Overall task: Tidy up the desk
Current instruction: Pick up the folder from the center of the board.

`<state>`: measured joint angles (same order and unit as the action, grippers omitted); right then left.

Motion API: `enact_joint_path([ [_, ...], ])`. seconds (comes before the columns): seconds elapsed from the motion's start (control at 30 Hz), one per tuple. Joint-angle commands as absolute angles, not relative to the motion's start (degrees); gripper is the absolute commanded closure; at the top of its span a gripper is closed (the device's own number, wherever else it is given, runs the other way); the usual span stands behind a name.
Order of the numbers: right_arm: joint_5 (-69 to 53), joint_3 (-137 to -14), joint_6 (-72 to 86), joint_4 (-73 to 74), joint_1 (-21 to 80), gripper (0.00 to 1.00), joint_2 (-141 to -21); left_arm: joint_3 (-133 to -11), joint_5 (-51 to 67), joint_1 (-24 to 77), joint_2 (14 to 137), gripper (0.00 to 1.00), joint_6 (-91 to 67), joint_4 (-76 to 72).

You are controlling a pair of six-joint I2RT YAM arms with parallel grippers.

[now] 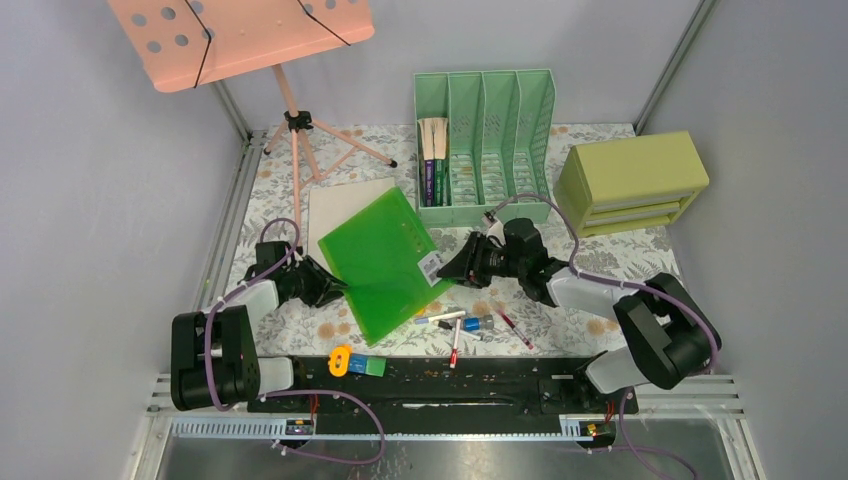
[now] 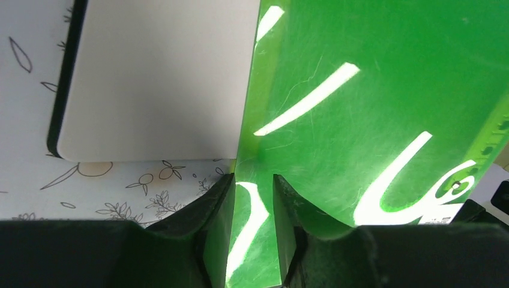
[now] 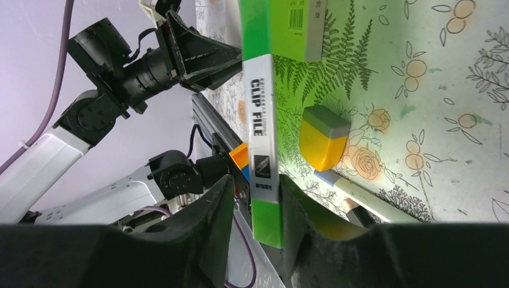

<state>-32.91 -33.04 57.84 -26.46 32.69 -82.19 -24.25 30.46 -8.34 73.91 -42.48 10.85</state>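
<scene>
We hold the file (image 1: 385, 262) over the table (image 1: 620, 255) centre, left pincer (image 1: 330, 285) and right pincer (image 1: 455, 268) closed on opposite edges. It is not yet in the far-edge rack (image 1: 485, 130); pens (image 1: 455, 322) lie loose by the near edge.

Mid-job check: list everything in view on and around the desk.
clip file: one, green, mid-desk, held by both grippers
notebook: one, white, left of centre, file overlapping it
file rack: one, mint, back centre
books: few, dark spines, leftmost rack slot
drawer box: one, olive, back right
music stand: one, pink, back left
pens: several, white and red, near centre
small blocks: three, orange, blue, green, near edge
desk: one, floral cloth
left gripper: shut on clip file
right gripper: shut on clip file
</scene>
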Motion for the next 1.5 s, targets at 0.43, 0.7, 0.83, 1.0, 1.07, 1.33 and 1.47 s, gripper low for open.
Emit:
enact_joint_path([
  [0.43, -39.8, -39.7, 62.6, -36.6, 35.0, 0.68, -89.6, -24.0, 27.2, -7.8, 75.8, 0.72, -39.3, 10.4],
  [0.7, -38.1, -40.6, 58.4, -29.9, 35.1, 0.92, -85.7, -26.4, 27.5, -7.8, 70.7, 0.68, -38.7, 13.0],
  [0.83, -35.6, -42.2, 54.8, -24.3, 35.0, 0.98, -82.0, -30.7, 28.0, -7.9, 64.5, 0.63, -37.3, 17.8],
  [1.0, -33.7, -45.5, 50.1, -18.3, 34.9, 1.00, -77.5, -36.2, 32.7, -7.9, 57.8, 0.56, -36.1, 19.8],
  [1.07, -34.1, -47.1, 48.3, -15.9, 35.0, 1.00, -76.3, -38.1, 34.3, -7.9, 55.6, 0.54, -36.9, 19.4],
  [1.33, -34.1, -50.2, 44.3, -9.6, 34.5, 1.00, -68.7, -43.2, 38.2, -8.0, 48.2, 0.42, -40.5, 14.2],
  [1.47, -34.0, -50.4, 43.5, -6.3, 32.6, 1.00, -64.4, -43.1, 38.2, -8.0, 44.4, 0.28, -41.2, 11.1],
])
